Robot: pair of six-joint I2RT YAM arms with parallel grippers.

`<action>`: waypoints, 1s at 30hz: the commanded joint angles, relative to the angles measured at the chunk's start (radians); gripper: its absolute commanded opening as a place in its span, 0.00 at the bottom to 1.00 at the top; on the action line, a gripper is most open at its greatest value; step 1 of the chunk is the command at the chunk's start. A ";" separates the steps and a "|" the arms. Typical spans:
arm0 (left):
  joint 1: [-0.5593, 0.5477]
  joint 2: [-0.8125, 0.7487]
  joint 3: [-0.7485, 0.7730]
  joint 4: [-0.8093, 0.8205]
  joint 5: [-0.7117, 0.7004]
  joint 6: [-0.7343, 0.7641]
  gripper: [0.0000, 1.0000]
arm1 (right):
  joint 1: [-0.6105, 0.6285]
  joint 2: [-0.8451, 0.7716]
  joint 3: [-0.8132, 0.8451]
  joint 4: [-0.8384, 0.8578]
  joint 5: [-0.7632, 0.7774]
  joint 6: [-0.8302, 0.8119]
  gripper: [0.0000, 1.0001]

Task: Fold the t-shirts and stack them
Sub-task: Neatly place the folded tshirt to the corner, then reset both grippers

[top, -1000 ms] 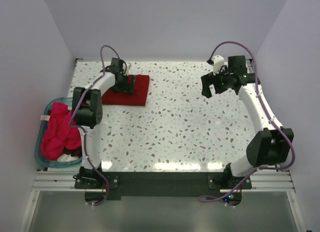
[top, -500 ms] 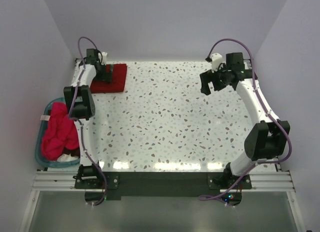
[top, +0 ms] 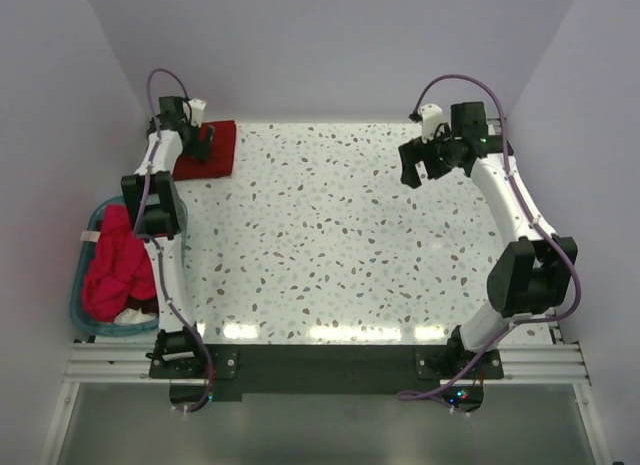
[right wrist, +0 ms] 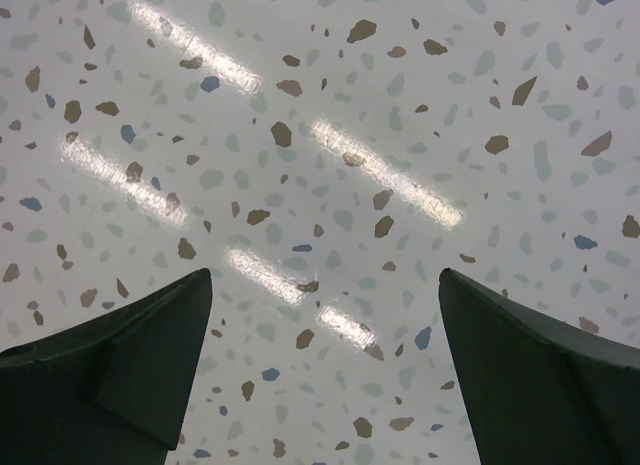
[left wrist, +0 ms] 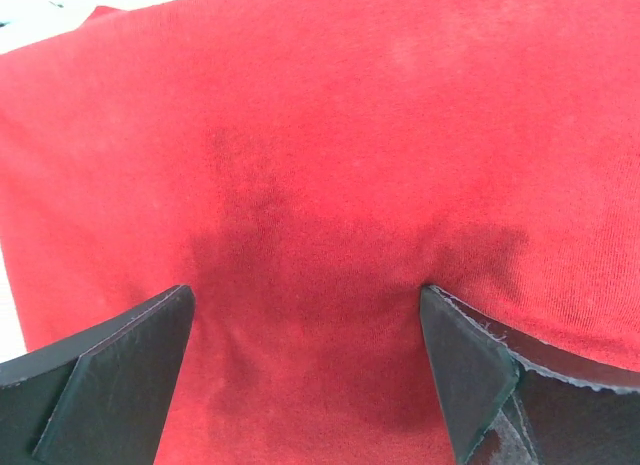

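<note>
A folded deep crimson t-shirt (top: pixel 214 148) lies flat at the table's far left corner. My left gripper (top: pixel 198 145) rests on top of it with its fingers spread wide. In the left wrist view the crimson cloth (left wrist: pixel 330 135) fills the frame, and the open gripper (left wrist: pixel 305 305) presses down on it with nothing pinched between the fingers. Brighter pinkish-red t-shirts (top: pixel 115 265) lie crumpled in the teal basket (top: pixel 76 303) at the left. My right gripper (top: pixel 414 171) is open and empty, above bare table at the far right (right wrist: pixel 325 285).
The speckled white table (top: pixel 340 235) is bounded by walls at the back and both sides. The basket sits on the table's front left corner, beside the left arm. Something white lies under the shirts in the basket (top: pixel 128 317).
My left gripper has slid the folded crimson shirt from the back middle-left of the table into the far left corner. The right gripper has shifted only slightly.
</note>
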 commanded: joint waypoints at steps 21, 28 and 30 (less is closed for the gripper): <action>-0.283 -0.787 -0.335 -0.014 0.114 0.002 1.00 | -0.001 -0.164 -0.014 0.007 -0.052 0.068 0.99; -0.430 -1.043 -0.831 0.105 0.162 -0.176 1.00 | -0.003 -0.313 -0.233 0.017 -0.061 0.066 0.99; -0.439 -1.135 -1.003 0.125 0.163 -0.186 1.00 | -0.001 -0.369 -0.292 0.020 -0.060 0.068 0.99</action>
